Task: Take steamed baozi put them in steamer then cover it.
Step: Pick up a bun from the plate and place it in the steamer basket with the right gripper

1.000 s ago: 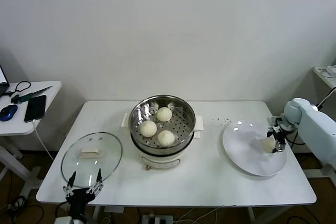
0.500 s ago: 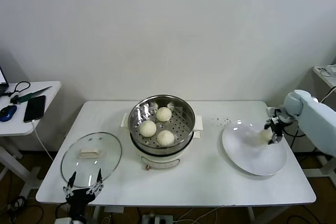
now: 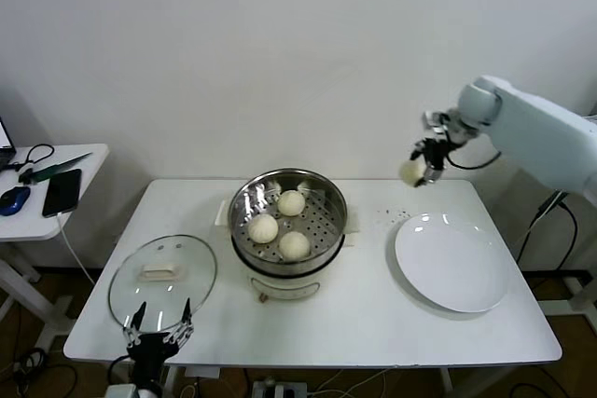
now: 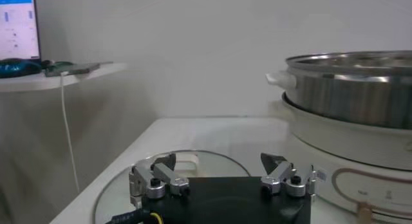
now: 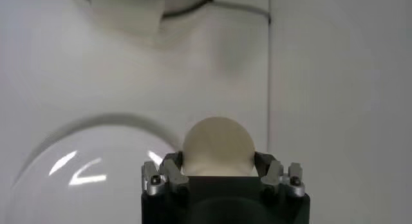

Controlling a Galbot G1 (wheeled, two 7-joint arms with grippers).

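Lifted clear of the white plate (image 3: 452, 263) since a second ago: right gripper (image 3: 422, 163), then low over the plate's far side, now raised high between plate and steamer (image 3: 288, 222), fingers pinched around the fourth baozi (image 3: 411, 171). Seen from the right wrist as a smooth cream dome (image 5: 218, 145) seated between the two metal fingers, plate rim (image 5: 77, 167) below and a white handle of the cooker base (image 5: 125, 13) ahead.

Progress, judged from how things lie: three baozi already in the basket, one toward the back (image 3: 292, 202), one on the robot's left (image 3: 263, 227), one at the front (image 3: 295, 245); plate bare; last bun in the air, not yet over the basket. Left to do: carry across, set down in the free patch on the basket's right side, then fit the cover (image 3: 163, 277). Roughly two thirds done.

Left gripper (image 3: 159, 331) parked at the table's near edge, just beside the cover, fingers spread wide and holding nothing.

Materials: buns matte, doughy, rounded, likely to dent under a hard squeeze. Basket polished stainless steel, perforated floor, seated on a white plastic base (image 3: 280, 286). Cover clear glass, domed, metal-rimmed, white oblong handle, lying flat on the white table (image 3: 373, 323). Plate glossy, shallow, round.
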